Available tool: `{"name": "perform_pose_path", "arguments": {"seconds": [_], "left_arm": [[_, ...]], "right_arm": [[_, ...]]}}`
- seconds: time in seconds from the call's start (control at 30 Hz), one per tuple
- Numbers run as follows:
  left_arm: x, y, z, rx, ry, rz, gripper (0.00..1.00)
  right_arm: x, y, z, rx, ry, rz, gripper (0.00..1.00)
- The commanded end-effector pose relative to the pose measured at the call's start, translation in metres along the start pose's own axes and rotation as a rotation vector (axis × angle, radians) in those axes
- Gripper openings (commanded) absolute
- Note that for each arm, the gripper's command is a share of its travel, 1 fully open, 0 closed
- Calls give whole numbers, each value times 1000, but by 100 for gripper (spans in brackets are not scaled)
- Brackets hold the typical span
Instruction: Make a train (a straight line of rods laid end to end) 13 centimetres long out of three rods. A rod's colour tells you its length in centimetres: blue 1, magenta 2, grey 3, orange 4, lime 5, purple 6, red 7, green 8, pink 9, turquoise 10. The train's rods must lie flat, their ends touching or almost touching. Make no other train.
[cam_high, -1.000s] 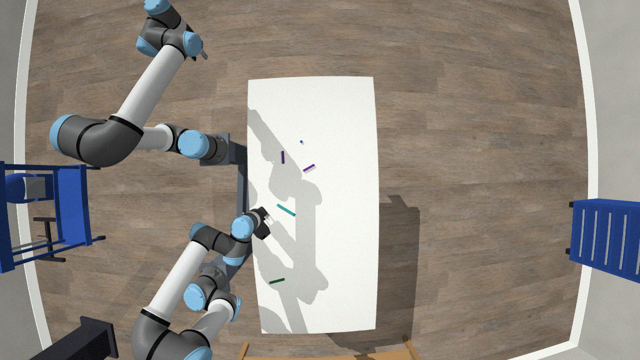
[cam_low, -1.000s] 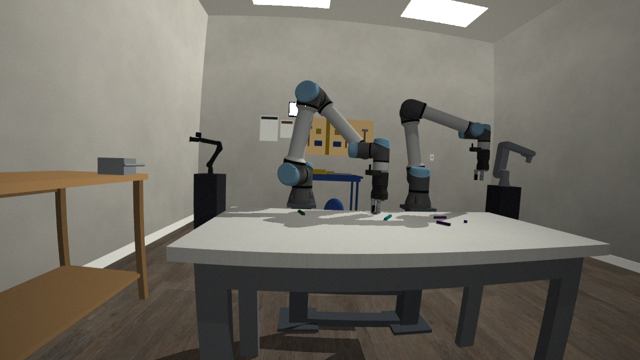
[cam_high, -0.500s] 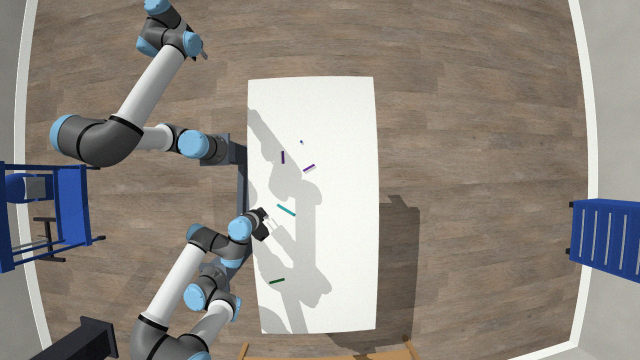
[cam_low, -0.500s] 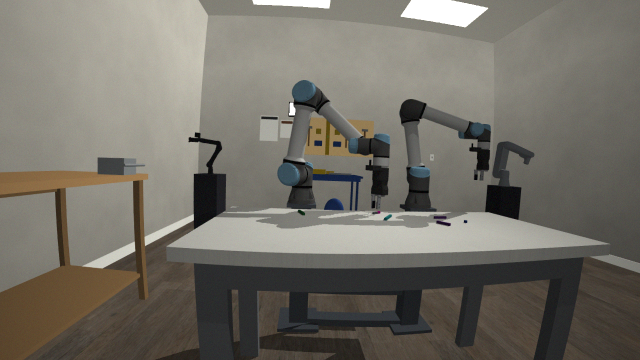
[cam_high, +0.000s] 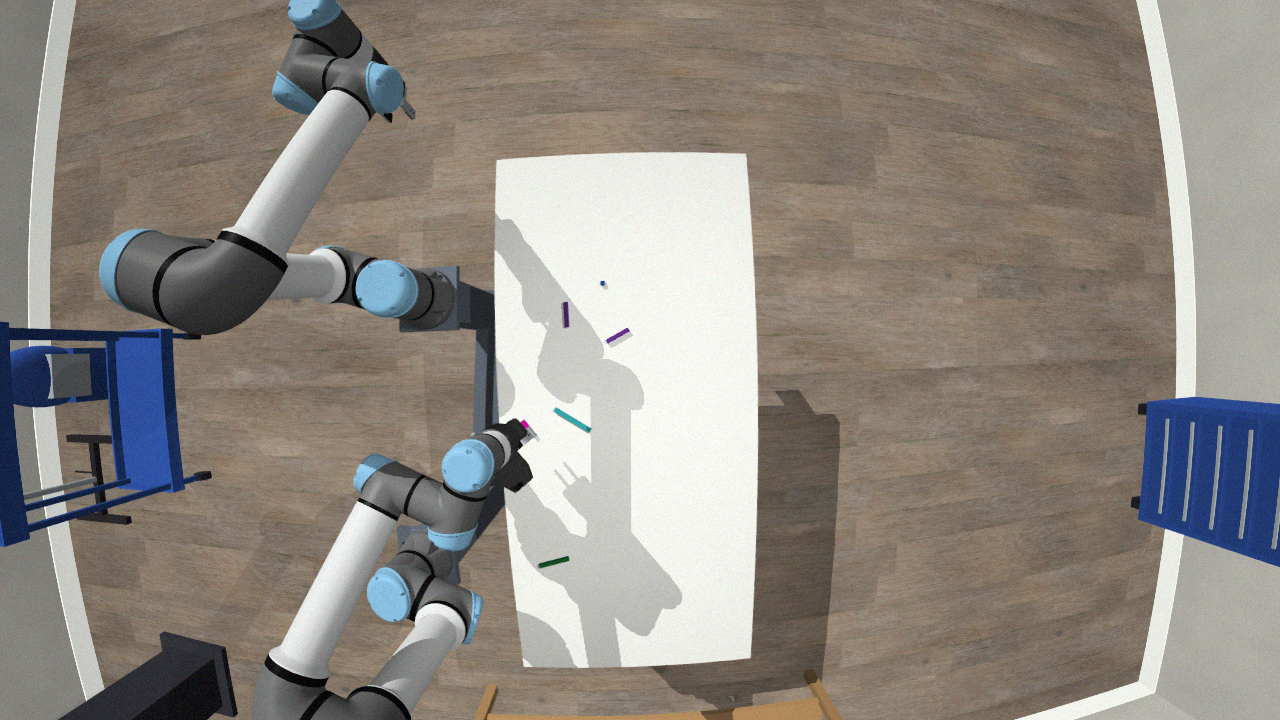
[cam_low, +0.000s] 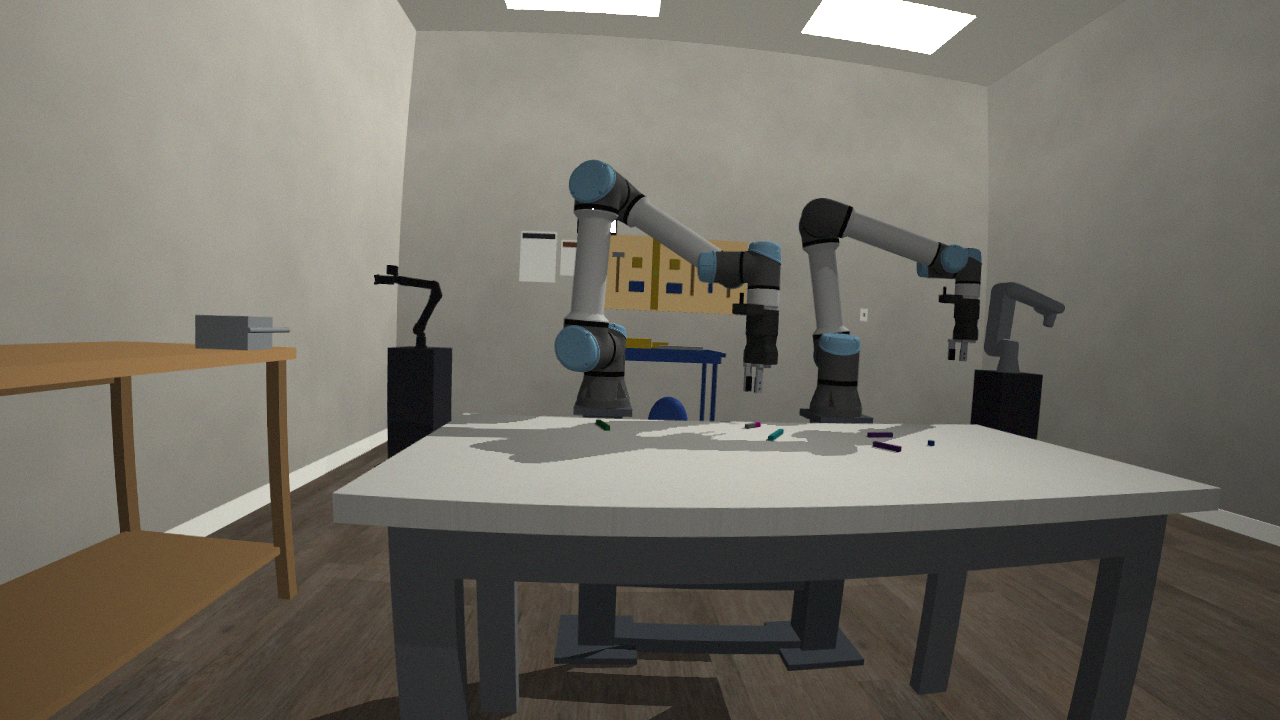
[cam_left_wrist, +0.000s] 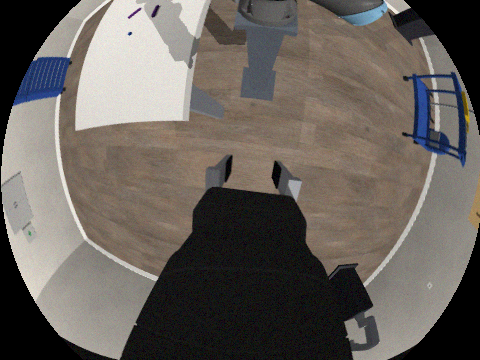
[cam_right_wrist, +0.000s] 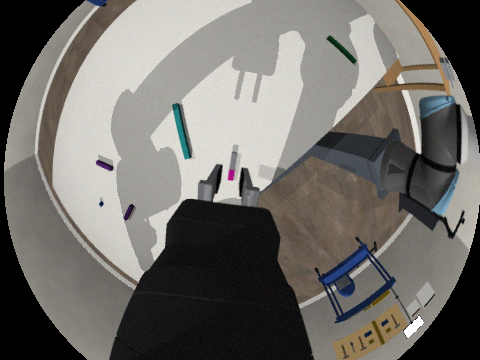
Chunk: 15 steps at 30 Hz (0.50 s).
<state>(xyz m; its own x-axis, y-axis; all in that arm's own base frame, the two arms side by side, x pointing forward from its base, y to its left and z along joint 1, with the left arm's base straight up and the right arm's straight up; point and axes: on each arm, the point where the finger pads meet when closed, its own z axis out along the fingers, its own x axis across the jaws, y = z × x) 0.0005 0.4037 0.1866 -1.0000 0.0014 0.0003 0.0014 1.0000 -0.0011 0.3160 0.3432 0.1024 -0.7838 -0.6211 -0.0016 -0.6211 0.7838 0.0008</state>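
Note:
A magenta rod (cam_high: 524, 424) (cam_low: 757, 424) (cam_right_wrist: 231, 175) and a grey rod (cam_low: 750, 426) (cam_right_wrist: 233, 161) lie end to end in line near the arms' edge of the table; any small gap cannot be told. My right gripper (cam_low: 753, 390) (cam_right_wrist: 231, 174) is partly open and empty, raised above them. A turquoise rod (cam_high: 572, 420) (cam_low: 776, 435) (cam_right_wrist: 181, 131) lies apart, slanted. My left gripper (cam_low: 957, 359) (cam_left_wrist: 252, 166) is open and empty, high over the floor beyond the table's end.
Two purple rods (cam_high: 565, 314) (cam_high: 618, 335) and a blue rod (cam_high: 602, 283) (cam_left_wrist: 130, 33) lie on the left arm's side of the white table (cam_high: 689, 223). A green rod (cam_high: 554, 562) (cam_low: 603, 425) (cam_right_wrist: 342, 49) lies toward the other end.

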Motion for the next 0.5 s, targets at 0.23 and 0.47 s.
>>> {"name": "perform_pose_path", "arguments": {"seconds": [0.23,0.47], "left_arm": [[0,0,0,-1,0,0,100],[0,0,0,-1,0,0,100]], "right_arm": [[0,0,-10,0,0,0,100],[0,0,-10,0,0,0,100]]}}
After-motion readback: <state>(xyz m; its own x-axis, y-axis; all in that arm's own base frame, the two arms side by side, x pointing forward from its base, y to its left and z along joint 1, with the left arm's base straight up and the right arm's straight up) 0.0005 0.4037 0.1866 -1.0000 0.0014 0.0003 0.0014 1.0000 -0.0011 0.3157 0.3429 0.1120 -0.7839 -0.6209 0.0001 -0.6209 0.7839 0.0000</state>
